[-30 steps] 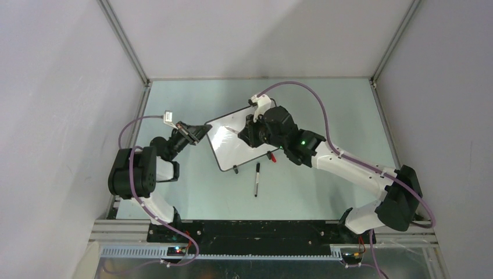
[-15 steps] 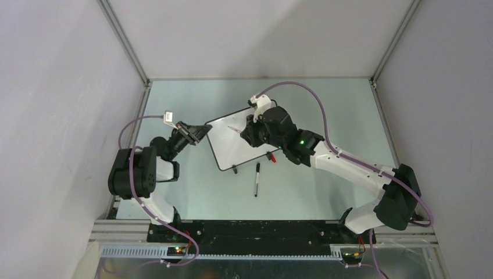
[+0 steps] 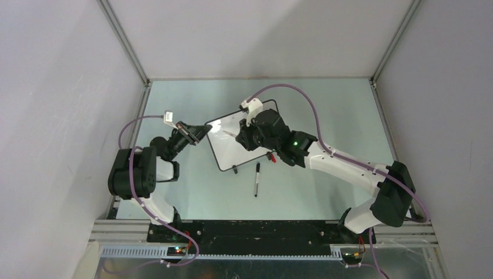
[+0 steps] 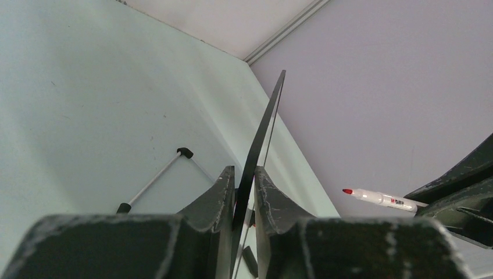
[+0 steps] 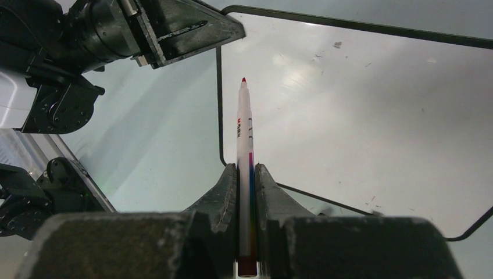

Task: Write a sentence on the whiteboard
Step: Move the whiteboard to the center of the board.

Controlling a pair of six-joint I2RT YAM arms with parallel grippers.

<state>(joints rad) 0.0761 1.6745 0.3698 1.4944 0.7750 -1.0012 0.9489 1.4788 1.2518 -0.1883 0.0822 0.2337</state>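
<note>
Whiteboard (image 3: 230, 154) edge pinched in left end effector (image 4: 244, 174); red marker (image 5: 245, 133) tip over face

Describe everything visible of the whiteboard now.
The whiteboard is rectangular, with a glossy white face and thin black round-cornered frame. It sits skewed on the table, its left edge clamped by the fingers of the left gripper. No writing shows on it. The red-tipped marker in the right gripper points at it; contact unclear.

From the middle of the whiteboard (image 3: 224, 150), you have the left gripper (image 3: 202, 130) at nine o'clock, astride its edge. The right gripper (image 3: 243, 135) hangs over the board, its marker (image 5: 245, 133) pointing toward nine o'clock. A second marker (image 3: 256, 179) lies on the table (image 3: 325, 110) between five and six o'clock, just off the board.
</note>
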